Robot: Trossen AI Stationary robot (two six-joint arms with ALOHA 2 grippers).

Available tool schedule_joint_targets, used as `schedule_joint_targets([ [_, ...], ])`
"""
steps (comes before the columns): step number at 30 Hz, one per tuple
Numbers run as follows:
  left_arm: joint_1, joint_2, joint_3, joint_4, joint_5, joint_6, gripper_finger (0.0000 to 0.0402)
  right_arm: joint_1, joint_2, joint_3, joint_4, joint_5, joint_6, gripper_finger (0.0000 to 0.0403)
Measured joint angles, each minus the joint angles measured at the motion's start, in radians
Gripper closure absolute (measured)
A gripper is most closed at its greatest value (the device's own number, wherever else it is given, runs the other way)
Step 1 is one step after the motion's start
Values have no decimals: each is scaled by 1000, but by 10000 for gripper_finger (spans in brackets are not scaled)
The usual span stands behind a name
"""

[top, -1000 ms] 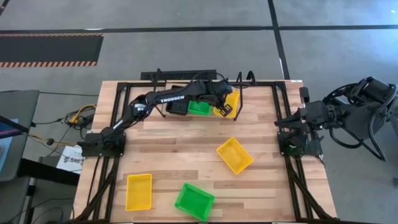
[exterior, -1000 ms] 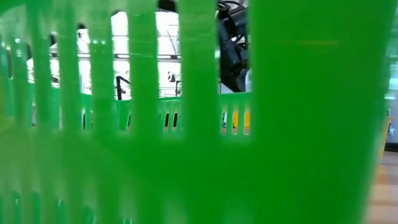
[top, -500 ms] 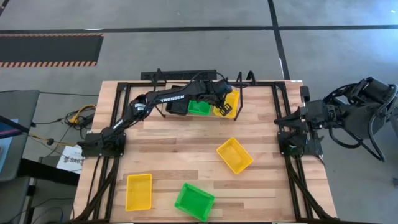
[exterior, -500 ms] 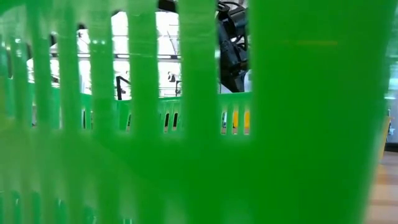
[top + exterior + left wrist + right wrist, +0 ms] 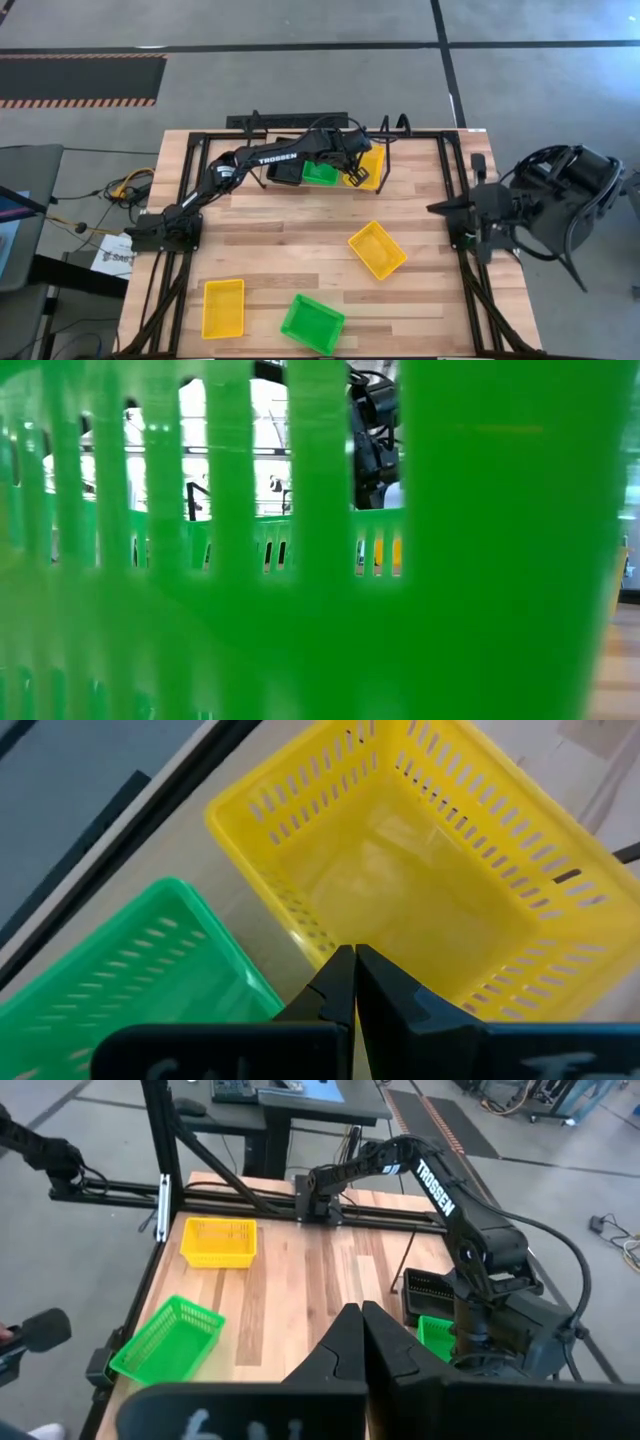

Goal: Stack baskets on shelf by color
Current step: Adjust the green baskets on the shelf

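- Left claw [image 5: 362,172] up at the top middle of the high view, reaching over the shelf [image 5: 395,128] at the far edge of the table [image 5: 300,240].
- Fingers [image 5: 340,982] pressed together, pinching nothing, just over the near edge of a yellow basket [image 5: 420,880] (seen best in the left wrist view).
- Same yellow basket [image 5: 371,163] on the shelf, just right of a green basket [image 5: 320,172].
- Green basket [image 5: 130,970] right beside the yellow one in the left wrist view, at the lower left of that picture.
- Black basket [image 5: 285,172] just left of the green one, partly hidden under the arm.
- Right claw [image 5: 440,208] at the right edge of the table, middle right of the high view, well apart from every basket.
- Its fingers [image 5: 350,1335] pressed together, pinching nothing.
- Second yellow basket [image 5: 377,249] lying turned a bit, a little right of the middle of the table.
- Third yellow basket [image 5: 223,307] at the lower left of the table.
- Second green basket [image 5: 312,323] at the bottom middle, near the front edge.
- Low view nearly filled by a green basket wall [image 5: 300,610] close to the camera (only bits of the room show through the slots).
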Motion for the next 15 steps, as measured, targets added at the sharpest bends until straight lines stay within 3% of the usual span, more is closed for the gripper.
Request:
schedule_joint_targets([
  [15, 1, 0, 0, -52, -30, 15, 401, 0, 9, 0, 12, 0, 0, 399],
])
